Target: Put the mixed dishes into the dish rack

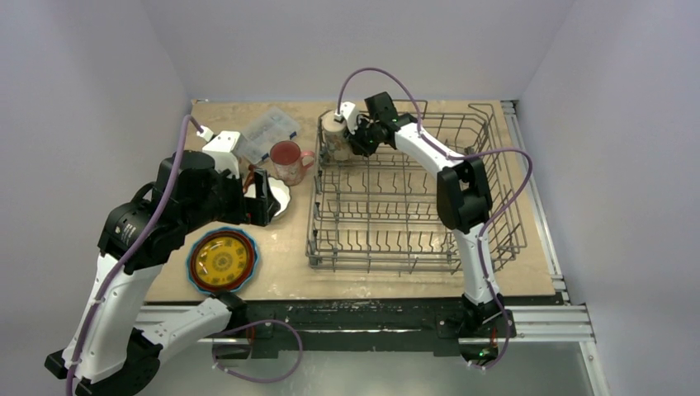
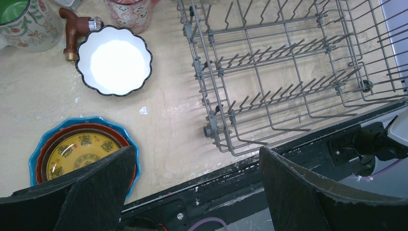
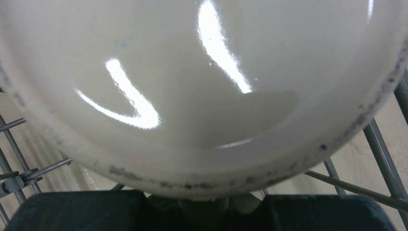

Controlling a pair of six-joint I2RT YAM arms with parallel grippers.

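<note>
The grey wire dish rack [image 1: 404, 194] fills the right half of the table. At its far left corner my right gripper [image 1: 357, 136] is shut on a cream mug [image 1: 334, 134]; the mug's pale underside [image 3: 202, 72] fills the right wrist view, above the right gripper [image 3: 204, 209]. My left gripper [image 2: 197, 192] is open and holds nothing, hovering near the table's front edge. Beyond it lie the white scalloped bowl [image 2: 114, 60] and a stack of yellow, orange and blue plates [image 2: 72, 151]. Another cream mug [image 2: 24, 24] and the pink mug [image 2: 127, 12] stand further back.
A small red-brown tool [image 2: 74, 29] lies between the cream mug and the bowl. A clear plastic compartment box [image 1: 266, 128] sits at the back left. The rack's upright tines [image 2: 288, 72] are to the right of my left gripper. Walls enclose the table on three sides.
</note>
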